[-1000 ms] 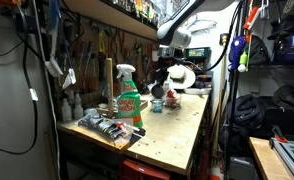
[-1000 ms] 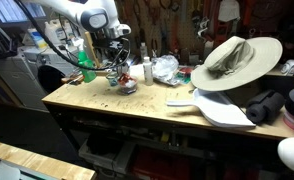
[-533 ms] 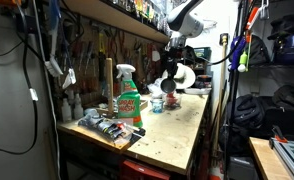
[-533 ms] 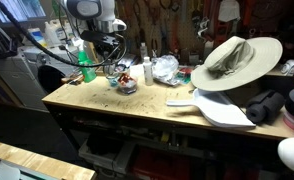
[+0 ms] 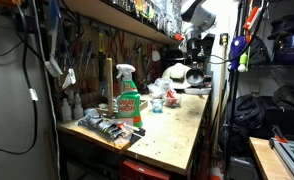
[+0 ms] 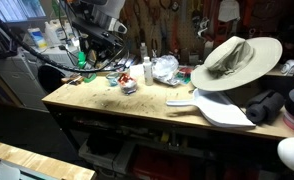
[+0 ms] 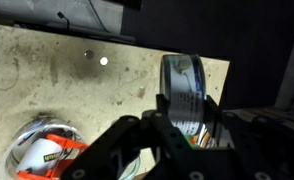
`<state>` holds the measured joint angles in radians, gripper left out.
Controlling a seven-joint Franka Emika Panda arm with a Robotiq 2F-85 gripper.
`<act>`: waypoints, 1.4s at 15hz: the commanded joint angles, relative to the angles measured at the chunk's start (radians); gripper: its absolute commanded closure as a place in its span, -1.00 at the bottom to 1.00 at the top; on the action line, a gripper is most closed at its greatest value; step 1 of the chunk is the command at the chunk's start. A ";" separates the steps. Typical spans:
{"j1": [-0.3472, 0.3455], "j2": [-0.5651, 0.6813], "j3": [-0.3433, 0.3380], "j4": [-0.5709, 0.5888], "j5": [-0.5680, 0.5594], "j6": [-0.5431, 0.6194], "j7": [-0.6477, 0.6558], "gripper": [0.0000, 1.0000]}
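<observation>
So, a clear change can be noted against a second ago. The gripper [image 7: 185, 122], which was down low right over the small bowl [image 7: 42, 150] of orange and white bits, has been raised well above the workbench [image 5: 177, 130] and is now seen high up in both exterior views.

In the wrist view the fingers are drawn in narrow around a grey round object [image 7: 181, 85]. It looks like a roll or a small tin, though which one can't be made out. It's carried in the air between the fingers, well clear of the bench top, with nothing underneath it but bare wood.

The bowl has been left standing on the bench, below and to the left in the wrist view. The green spray bottle [image 5: 128, 95] hasn't been shifted at the near left, and the pale hat [image 6: 232, 58] is unmoved far off to the right.

Judging from that, the pick-up part looks done: the object is gripped and lifted rather than resting anywhere.
</observation>
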<state>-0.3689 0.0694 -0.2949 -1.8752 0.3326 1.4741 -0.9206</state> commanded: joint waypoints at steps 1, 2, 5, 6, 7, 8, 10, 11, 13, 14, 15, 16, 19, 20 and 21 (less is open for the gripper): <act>-0.023 0.141 -0.019 0.140 0.046 -0.166 -0.062 0.72; -0.031 0.179 -0.016 0.173 0.058 -0.193 -0.063 0.72; -0.060 0.336 0.010 0.297 0.102 -0.296 -0.057 0.72; -0.073 0.387 0.022 0.335 0.116 -0.326 -0.060 0.72; -0.090 0.430 0.033 0.365 0.131 -0.334 -0.065 0.72; -0.108 0.465 0.045 0.391 0.134 -0.327 -0.088 0.72; -0.096 0.413 0.059 0.326 0.099 -0.274 -0.067 0.72; -0.106 0.443 0.066 0.343 0.099 -0.273 -0.072 0.22; -0.108 0.449 0.070 0.345 0.099 -0.273 -0.072 0.22; -0.107 0.442 0.071 0.345 0.099 -0.274 -0.072 0.22; -0.106 0.435 0.072 0.346 0.099 -0.274 -0.072 0.22; -0.106 0.431 0.072 0.346 0.099 -0.274 -0.072 0.22; -0.105 0.426 0.071 0.346 0.099 -0.274 -0.072 0.72; -0.111 0.425 0.072 0.332 0.121 -0.252 -0.076 0.72; -0.116 0.424 0.072 0.317 0.117 -0.242 -0.090 0.72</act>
<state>-0.4566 0.4945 -0.2421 -1.5344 0.4402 1.2033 -0.9992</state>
